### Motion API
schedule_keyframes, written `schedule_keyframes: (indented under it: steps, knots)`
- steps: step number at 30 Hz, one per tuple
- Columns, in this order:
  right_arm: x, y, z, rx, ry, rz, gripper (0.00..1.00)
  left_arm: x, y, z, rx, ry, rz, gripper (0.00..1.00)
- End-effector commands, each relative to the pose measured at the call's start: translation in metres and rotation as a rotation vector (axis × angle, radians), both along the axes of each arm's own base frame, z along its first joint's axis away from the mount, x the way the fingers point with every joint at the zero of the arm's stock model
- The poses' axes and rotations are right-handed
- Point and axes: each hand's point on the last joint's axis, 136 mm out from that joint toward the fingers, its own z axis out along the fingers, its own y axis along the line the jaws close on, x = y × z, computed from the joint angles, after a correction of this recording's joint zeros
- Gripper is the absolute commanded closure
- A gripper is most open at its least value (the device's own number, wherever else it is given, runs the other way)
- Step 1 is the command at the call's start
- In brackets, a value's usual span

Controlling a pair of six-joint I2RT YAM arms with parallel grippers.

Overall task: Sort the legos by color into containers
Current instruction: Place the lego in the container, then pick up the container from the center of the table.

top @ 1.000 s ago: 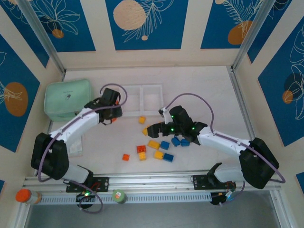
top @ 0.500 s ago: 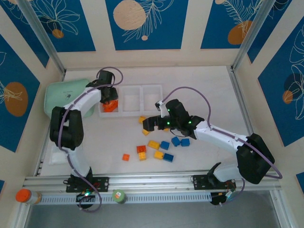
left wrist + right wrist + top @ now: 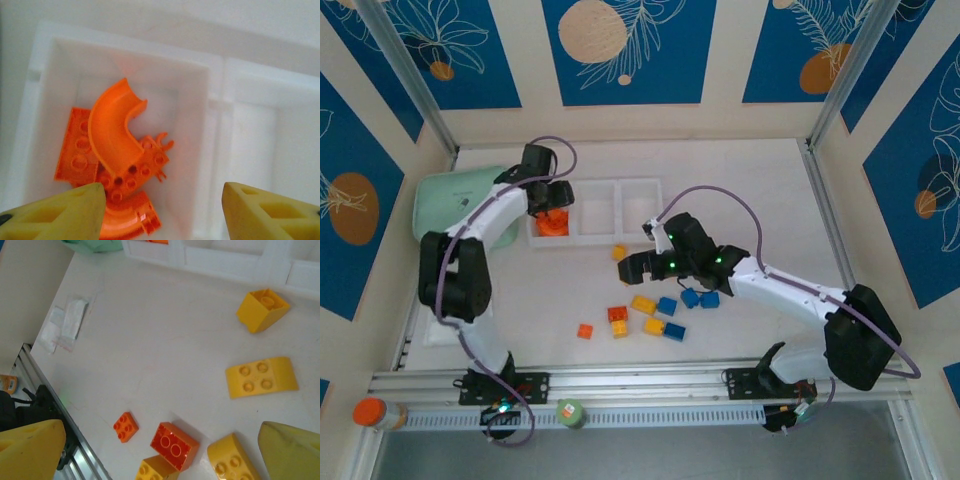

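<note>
My left gripper point(image 3: 552, 203) hangs open over the left container point(image 3: 200, 125) of the white tray point(image 3: 601, 236). Below it lie orange legos: a curved piece point(image 3: 111, 132), a flat brick point(image 3: 76, 152) and a second curved piece point(image 3: 127, 220). Nothing sits between its yellow fingertips point(image 3: 60, 212). My right gripper point(image 3: 633, 267) is open above the loose legos on the table, behind and to the right of a red brick point(image 3: 175, 444) and a small orange brick point(image 3: 125, 426). Yellow bricks point(image 3: 261, 377) lie around it, and blue bricks point(image 3: 699, 297) lie to its right in the top view.
A mint-green pouch point(image 3: 455, 205) lies left of the tray. A clear plastic bag point(image 3: 65, 325) rests near the table's left edge. A metal rail point(image 3: 650, 375) runs along the front, with an orange-capped bottle point(image 3: 370, 412) and a green cap point(image 3: 570, 411) beyond it.
My left arm moved farther back over the tray's left container and its jaws opened, leaving the orange piece inside. My right gripper drifted slightly left.
</note>
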Motion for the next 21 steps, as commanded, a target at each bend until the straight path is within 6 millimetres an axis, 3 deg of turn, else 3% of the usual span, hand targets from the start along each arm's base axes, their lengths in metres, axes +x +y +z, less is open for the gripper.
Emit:
schedule_keyframes:
  steps: [1,9,21]
  knots:
    - [-0.007,-0.002,0.009,-0.011,0.006,-0.012,0.01,-0.029,-0.011,0.019,-0.076,-0.016,-0.068,0.36]
    - [-0.026,-0.002,-0.005,-0.073,0.037,0.008,0.01,-0.105,-0.020,0.016,-0.066,0.008,-0.130,0.34]
    - [-0.062,-0.005,-0.042,-0.160,0.090,0.017,0.01,-0.233,-0.038,-0.024,-0.034,0.159,-0.236,0.32]
